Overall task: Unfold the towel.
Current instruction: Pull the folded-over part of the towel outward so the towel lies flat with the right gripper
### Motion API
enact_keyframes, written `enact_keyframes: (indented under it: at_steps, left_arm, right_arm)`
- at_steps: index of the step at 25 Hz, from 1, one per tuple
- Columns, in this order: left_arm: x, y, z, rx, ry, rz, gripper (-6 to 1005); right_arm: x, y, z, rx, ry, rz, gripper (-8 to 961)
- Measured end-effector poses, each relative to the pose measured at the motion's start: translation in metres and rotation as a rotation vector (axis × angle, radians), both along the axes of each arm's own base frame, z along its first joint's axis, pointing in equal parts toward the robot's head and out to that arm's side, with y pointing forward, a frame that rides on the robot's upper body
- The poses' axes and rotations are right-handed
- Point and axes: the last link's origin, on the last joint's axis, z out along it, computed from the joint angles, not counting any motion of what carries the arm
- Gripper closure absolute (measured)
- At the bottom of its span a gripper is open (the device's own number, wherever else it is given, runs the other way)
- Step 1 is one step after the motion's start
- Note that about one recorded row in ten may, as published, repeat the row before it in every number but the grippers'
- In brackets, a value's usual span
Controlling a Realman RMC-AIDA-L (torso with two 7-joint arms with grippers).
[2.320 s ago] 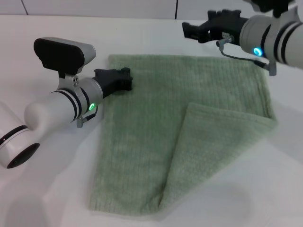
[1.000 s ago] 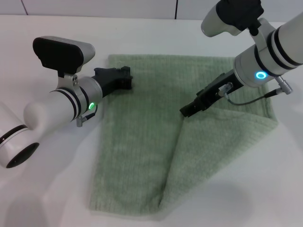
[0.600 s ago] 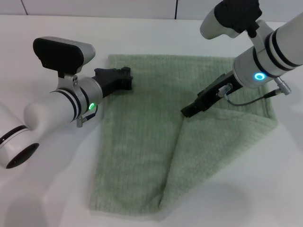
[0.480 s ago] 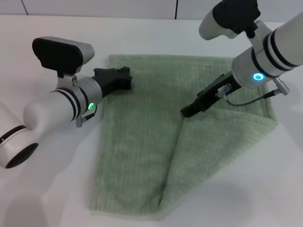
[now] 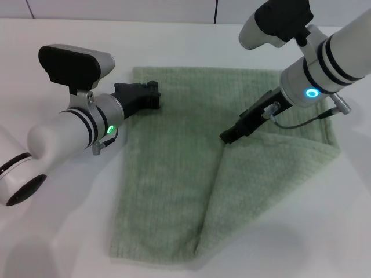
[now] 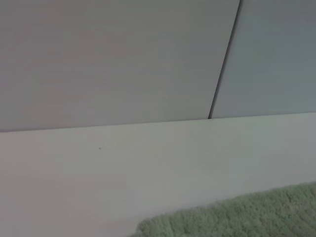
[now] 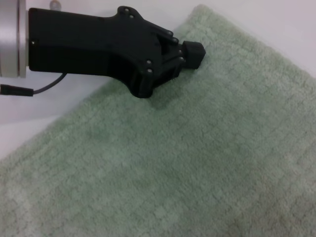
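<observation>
Towel [image 5: 191, 168] lies flat on the worktop [image 5: 64, 231], right corner folded over diagonally. Right gripper [image 5: 227, 138] is at the flap tip, jaws open; whether cloth is caught, cannot tell. Left gripper [image 5: 152, 95] pins the far-left edge, jaws clenched. Risks: pinching both layers, flap slipping out, or the towel dragging if the left pin slides.

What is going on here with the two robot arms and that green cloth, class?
A two-armed robot is unfolding a pale green towel that lies on a white table. One corner is folded over diagonally onto the rest. The right gripper is down at the tip of that folded flap, fingers apart, though whether it has caught any cloth, I can't tell. The left gripper rests on the towel's far left edge, as if pinning it. The flap has not been lifted yet.
</observation>
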Motion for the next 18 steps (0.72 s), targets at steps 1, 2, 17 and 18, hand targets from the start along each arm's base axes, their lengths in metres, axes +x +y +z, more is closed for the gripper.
enact_keyframes:
  at_steps: [1,2,17,18]
  left_arm:
    - [0.0,0.0001,0.0001,0.001,0.001,-0.001,982]
    - [0.0,0.0001,0.0002,0.001,0.001,-0.001,982]
    - [0.0033,0.0008,-0.0002,0.0,-0.002,-0.012,980]
    - [0.0033,0.0008,-0.0002,0.0,-0.002,-0.013,980]
  right_arm:
    - [-0.0004,0.0003,-0.0003,-0.001,-0.001,0.001,221]
    - [-0.0007,0.0006,-0.0005,-0.001,-0.002,0.001,221]
    - [0.0026,0.003,-0.0047,-0.002,-0.014,-0.003,222]
    - [0.0027,0.003,-0.005,-0.002,-0.014,-0.002,222]
